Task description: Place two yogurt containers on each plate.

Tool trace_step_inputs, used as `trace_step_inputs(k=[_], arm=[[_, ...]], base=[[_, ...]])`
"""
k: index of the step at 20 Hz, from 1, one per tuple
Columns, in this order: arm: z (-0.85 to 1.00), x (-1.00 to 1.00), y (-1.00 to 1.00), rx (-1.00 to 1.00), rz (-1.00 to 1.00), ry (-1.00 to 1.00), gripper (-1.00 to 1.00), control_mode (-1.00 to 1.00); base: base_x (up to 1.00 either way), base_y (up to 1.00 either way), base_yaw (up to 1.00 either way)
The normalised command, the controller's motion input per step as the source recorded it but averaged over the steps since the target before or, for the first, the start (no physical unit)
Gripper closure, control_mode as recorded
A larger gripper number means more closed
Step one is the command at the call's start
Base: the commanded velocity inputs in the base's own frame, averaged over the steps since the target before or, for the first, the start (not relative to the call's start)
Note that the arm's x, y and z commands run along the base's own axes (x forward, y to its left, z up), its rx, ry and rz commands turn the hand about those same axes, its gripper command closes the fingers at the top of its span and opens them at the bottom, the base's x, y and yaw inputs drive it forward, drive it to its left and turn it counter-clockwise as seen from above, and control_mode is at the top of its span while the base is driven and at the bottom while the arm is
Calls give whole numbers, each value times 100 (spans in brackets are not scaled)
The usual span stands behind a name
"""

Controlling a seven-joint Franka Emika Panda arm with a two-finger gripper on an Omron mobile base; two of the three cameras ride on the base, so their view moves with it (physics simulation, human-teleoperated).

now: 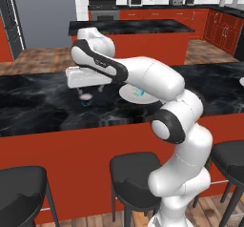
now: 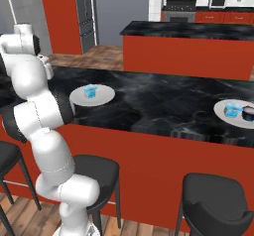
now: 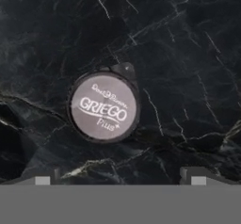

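Black marble bench [image 1: 43, 107] is carrying a loose yogurt tub [image 3: 103, 106]; the hand [image 3: 120, 178], hanging open above, should be descending centered, then closing gently.

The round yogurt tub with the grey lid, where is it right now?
The round yogurt tub sits on the black marble counter, left of the near plate in the left base view, off-centre below the open gripper.
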Motion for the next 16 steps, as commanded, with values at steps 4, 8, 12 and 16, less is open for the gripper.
trace_step_inputs(k=[4,8,12,16], arm=[[-23,0,28,0,1,11,-100,-100],[-21,0,14,0,0,4,-100,-100],[-3,0,-7,0,0,0,-100,-100],[-3,0,-1,0,0,0,-100,-100]], base=[[0,0,0],[0,0,0],[0,0,0],[0,0,0]])
